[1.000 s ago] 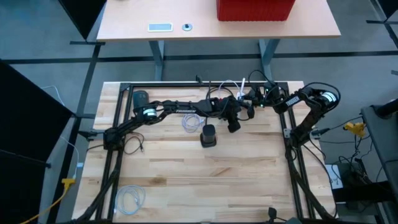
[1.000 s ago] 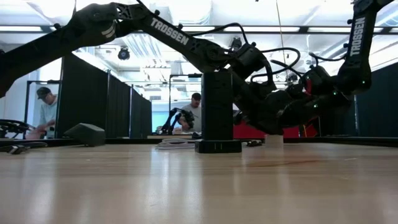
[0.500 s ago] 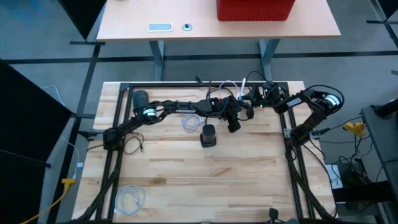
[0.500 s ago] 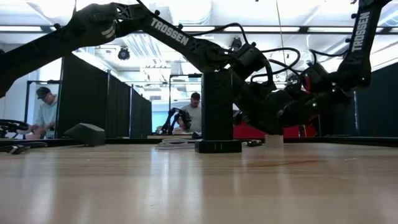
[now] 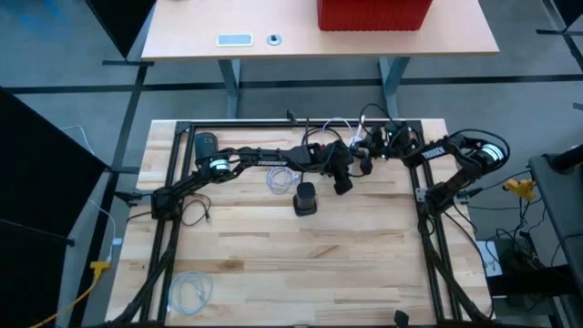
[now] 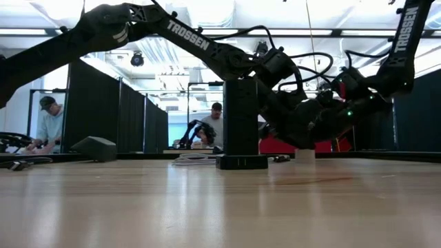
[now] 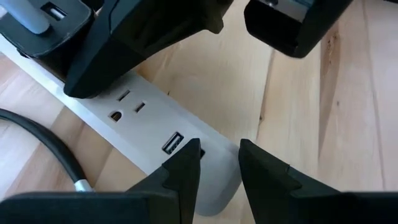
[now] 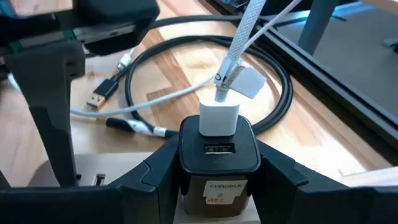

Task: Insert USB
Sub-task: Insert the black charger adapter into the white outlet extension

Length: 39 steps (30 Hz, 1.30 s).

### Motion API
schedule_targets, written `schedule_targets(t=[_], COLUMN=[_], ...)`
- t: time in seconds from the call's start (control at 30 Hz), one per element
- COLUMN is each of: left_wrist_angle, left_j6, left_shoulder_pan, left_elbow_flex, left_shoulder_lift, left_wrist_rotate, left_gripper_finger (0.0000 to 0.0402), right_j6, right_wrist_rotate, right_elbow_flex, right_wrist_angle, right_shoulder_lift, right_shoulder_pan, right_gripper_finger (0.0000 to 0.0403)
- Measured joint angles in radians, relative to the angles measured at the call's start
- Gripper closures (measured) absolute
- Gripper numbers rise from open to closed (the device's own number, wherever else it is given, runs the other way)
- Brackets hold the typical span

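USB plug (image 8: 219, 118), a white one with a braided white cable (image 8: 245, 31), sits in the top of a black charger (image 8: 219, 155), above a second port of the charger which is free. The right gripper (image 8: 219, 171) holds this charger, with one finger on each of its sides, above the far middle part of the table (image 5: 273, 255), close to the left gripper (image 5: 342, 179). The left gripper is narrow and its fingers (image 7: 184, 174) clasp the rounded end of a white strip (image 7: 134, 112) that lies flat on the table. On the strip, just beside one fingertip, there is a USB port (image 7: 173, 143), and further along an outlet (image 7: 127, 106). The charger hangs over the other part of the strip. A loose plug (image 8: 99, 98) with its own cable lies on the table behind the charger, beside a loop of black cord (image 8: 273, 106). A black box (image 5: 305, 198) stands upright near the left gripper.
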Motion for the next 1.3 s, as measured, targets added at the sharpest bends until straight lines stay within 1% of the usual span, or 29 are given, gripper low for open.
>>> schedule_targets(t=[0.1,0.27,0.47,1.0,1.13,1.3], left_wrist_angle=[-0.001,0.010,0.031,0.044,0.044,0.045], left_j6=[0.012,0.015,-0.004,-0.013,-0.010,-0.007], left_shoulder_pan=[-0.004,-0.025,-0.039,-0.038,-0.037,-0.038], left_elbow_flex=[0.000,-0.010,-0.028,-0.030,-0.030,-0.030], left_shoulder_lift=[0.000,0.000,0.000,0.000,0.000,0.000], left_wrist_rotate=[0.011,0.000,-0.018,-0.028,-0.028,-0.021], left_gripper_finger=[0.0299,0.0299,0.0299,0.0299,0.0299,0.0299], right_j6=[-0.013,0.026,0.057,0.068,0.092,0.096], right_wrist_rotate=[0.028,0.041,0.047,0.132,0.134,0.137], right_elbow_flex=[-0.037,-0.117,-0.127,-0.131,-0.131,-0.134], right_wrist_angle=[0.051,0.228,0.301,0.400,0.362,0.279], right_shoulder_lift=[0.005,0.033,0.082,0.146,0.111,0.029], right_shoulder_pan=[0.012,0.014,0.019,0.065,0.065,0.066], right_gripper_finger=[0.0260,0.0260,0.0260,0.0258,0.0258,0.0258])
